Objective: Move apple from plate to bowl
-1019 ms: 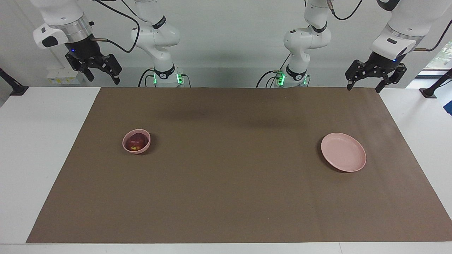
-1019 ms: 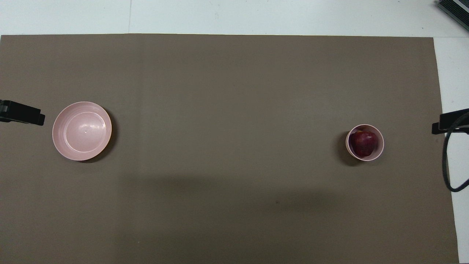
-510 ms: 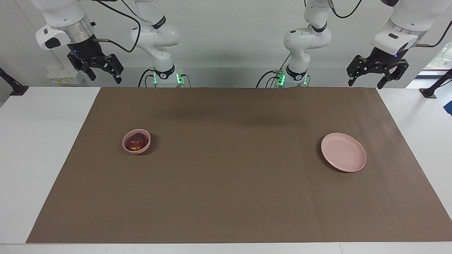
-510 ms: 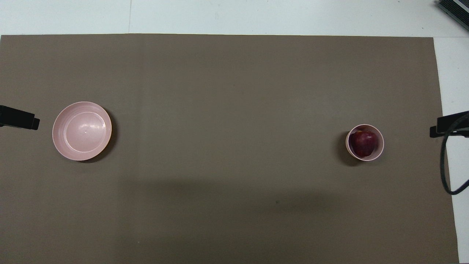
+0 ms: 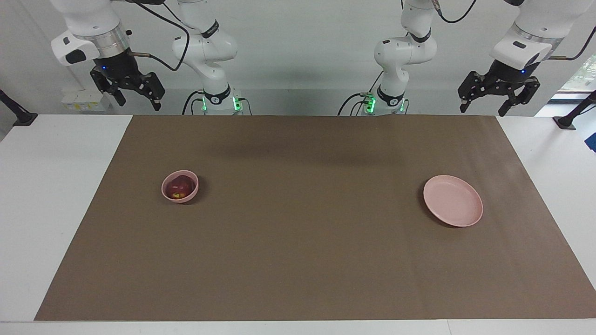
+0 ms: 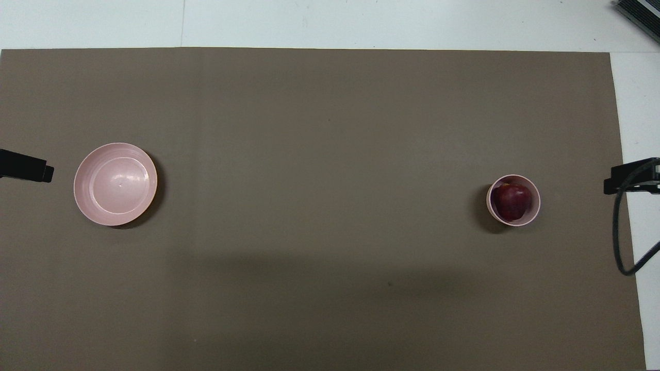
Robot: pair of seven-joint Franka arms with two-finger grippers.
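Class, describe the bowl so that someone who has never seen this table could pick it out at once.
Start at the brown mat covering the table and go toward the right arm's end. There stands the bowl, small, deep and pink. Unlike the wide, shallow, bare pink plate, it holds a dark red apple.

A long white table carries a large rectangular brown paper-like mat that covers most of its top — bare white strips show past the mat's short ends and along its edge farthest from the robots. Above the table stands a plain pale grey-white wall, evenly lit. Soft broad shadows lie on the mat near the wall. At the table's left-arm end, a bright window — daylight, some green outside.
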